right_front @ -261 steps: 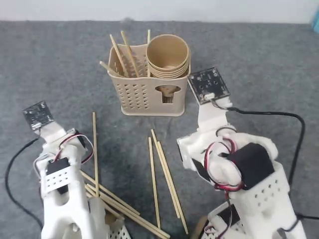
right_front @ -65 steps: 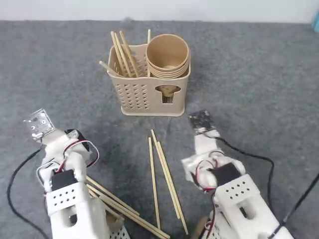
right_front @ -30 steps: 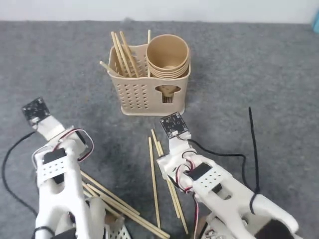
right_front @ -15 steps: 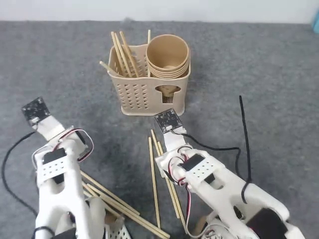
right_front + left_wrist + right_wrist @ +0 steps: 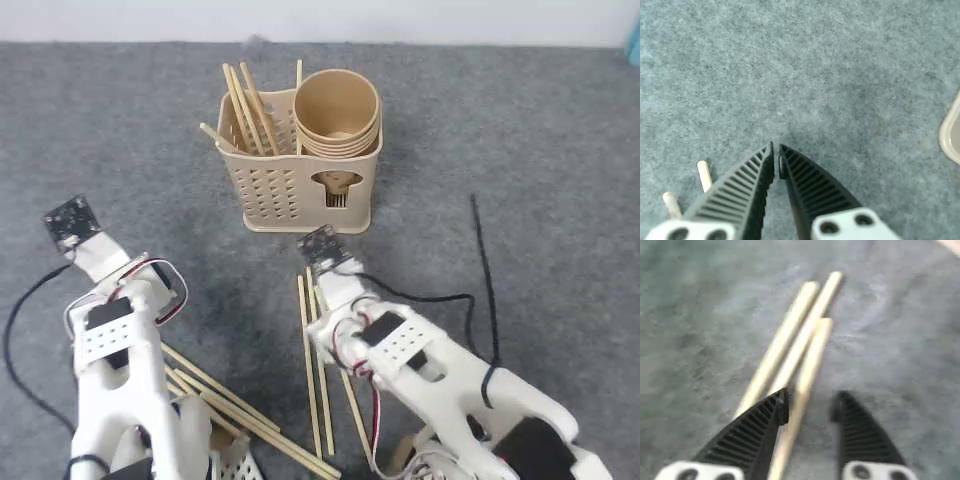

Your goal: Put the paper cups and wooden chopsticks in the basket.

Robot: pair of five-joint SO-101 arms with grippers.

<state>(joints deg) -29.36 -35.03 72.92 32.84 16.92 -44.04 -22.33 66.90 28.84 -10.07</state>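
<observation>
High view and left wrist view agree on the left side. The left claw [image 5: 776, 147] hangs just over bare grey carpet [image 5: 840, 60], its jaws pinched almost together with nothing between them. I read that as a parked pose, since 2 chopstick ends [image 5: 704, 175] lie off to one side, behind its tips. They seem to belong to the loose pile of chopsticks [image 5: 240, 415] back by the left arm [image 5: 110, 340], well short of that claw. Further along, 3 wooden chopsticks [image 5: 308, 370] lie nearly parallel and close together on the carpet, with the right arm [image 5: 400, 350] stretched low over them. Right wrist view suggests why. The right claw [image 5: 811, 397] is partly open, with 1 stick running between its jaws, close against one of them, and the other 2 just outside that jaw. It looks lined up to close on a single stick and is not yet gripping. Ahead of that claw, near the stick tips but apart from them, stands the perforated beige basket [image 5: 300, 190]. Several chopsticks [image 5: 245, 100] lean upright in one side of it, and a nested stack of paper cups [image 5: 337, 110] fills the other, probably so both fit. I can read no brand, label or writing on the basket, cups or sticks; the basket front bears only a cut-out shape. A black cable [image 5: 480, 260] trails beyond the right arm.
</observation>
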